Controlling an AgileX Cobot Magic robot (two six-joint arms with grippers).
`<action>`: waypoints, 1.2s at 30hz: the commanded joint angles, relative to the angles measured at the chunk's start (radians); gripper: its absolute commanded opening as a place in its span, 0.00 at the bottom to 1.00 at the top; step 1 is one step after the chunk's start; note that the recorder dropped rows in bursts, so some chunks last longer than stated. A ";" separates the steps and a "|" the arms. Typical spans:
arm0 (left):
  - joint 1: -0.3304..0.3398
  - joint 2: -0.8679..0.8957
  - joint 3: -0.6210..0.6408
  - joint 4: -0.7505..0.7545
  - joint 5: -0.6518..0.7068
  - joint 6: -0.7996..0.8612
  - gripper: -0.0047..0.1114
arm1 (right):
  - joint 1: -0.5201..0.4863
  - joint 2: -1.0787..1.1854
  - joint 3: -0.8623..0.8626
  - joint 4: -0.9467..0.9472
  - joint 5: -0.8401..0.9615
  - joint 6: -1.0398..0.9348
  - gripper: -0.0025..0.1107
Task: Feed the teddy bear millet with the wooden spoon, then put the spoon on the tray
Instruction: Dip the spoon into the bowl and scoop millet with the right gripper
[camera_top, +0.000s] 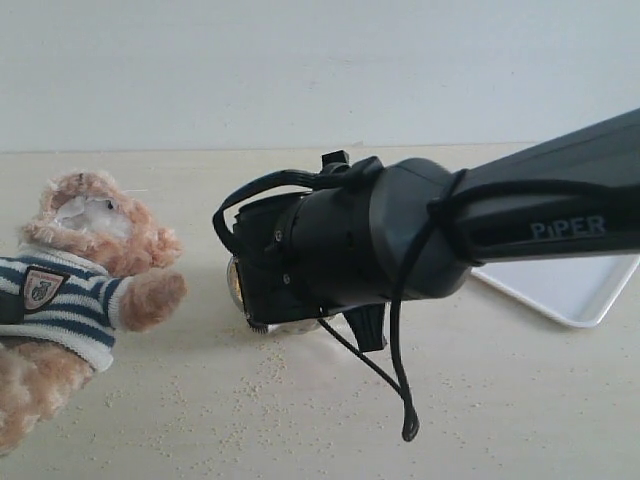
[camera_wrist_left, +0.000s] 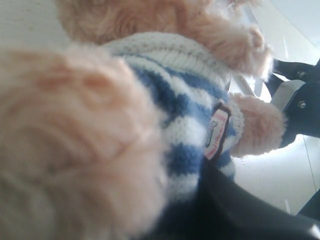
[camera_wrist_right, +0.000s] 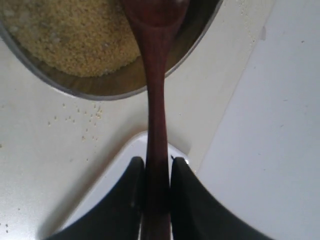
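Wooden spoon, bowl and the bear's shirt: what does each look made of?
Wooden spoon: dark reddish-brown wood, apparently lacquered, judging by its smooth sheen. Bowl: probably steel, with a thin grey rim and a reflective inner wall. Bear's shirt: knitted yarn with a matte finish, showing visible ribs and stitch rows in blue and white.
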 joint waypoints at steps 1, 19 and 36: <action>0.003 -0.001 -0.006 -0.024 0.016 -0.002 0.08 | 0.021 -0.001 -0.005 -0.011 -0.002 -0.002 0.02; 0.003 -0.001 -0.006 -0.024 0.016 -0.002 0.08 | -0.026 -0.001 -0.136 0.326 0.019 0.007 0.02; 0.003 -0.001 -0.006 -0.024 0.016 -0.002 0.08 | -0.181 -0.112 -0.156 0.702 -0.054 -0.001 0.02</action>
